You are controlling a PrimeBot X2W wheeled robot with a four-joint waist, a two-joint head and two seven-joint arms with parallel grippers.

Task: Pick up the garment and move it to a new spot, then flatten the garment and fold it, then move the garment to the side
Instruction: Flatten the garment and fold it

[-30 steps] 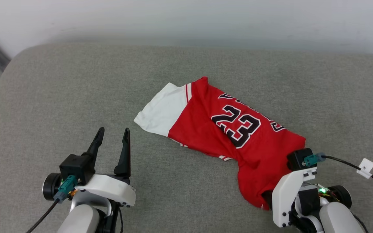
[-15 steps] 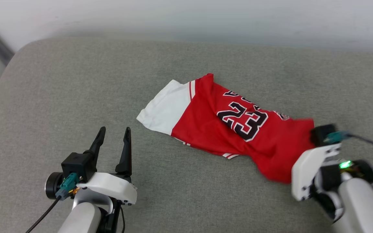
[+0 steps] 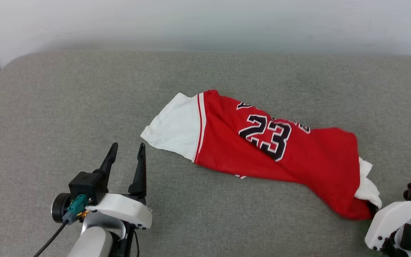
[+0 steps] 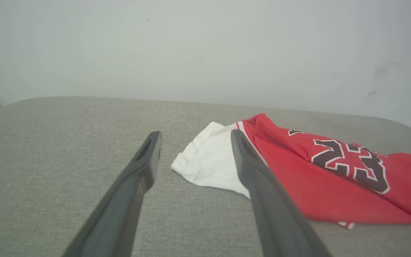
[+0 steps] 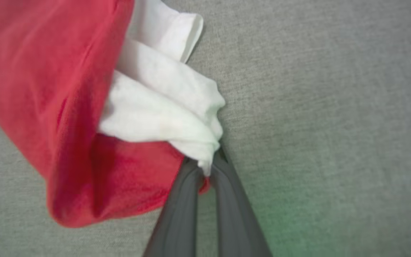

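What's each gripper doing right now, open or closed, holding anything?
Left gripper: open, holding nothing.
Right gripper: shut on a bunched end of the garment.

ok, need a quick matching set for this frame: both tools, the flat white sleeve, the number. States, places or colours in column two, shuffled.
1. left tool
2. right tool
3. flat white sleeve
4. number 23

a. black with a white outline
b. shut on a bunched end of the jersey
c. open, holding nothing
d. lying on the grey cushion, at the end nearest the left tool

Pairs: 1-c, 2-b, 3-d, 4-a
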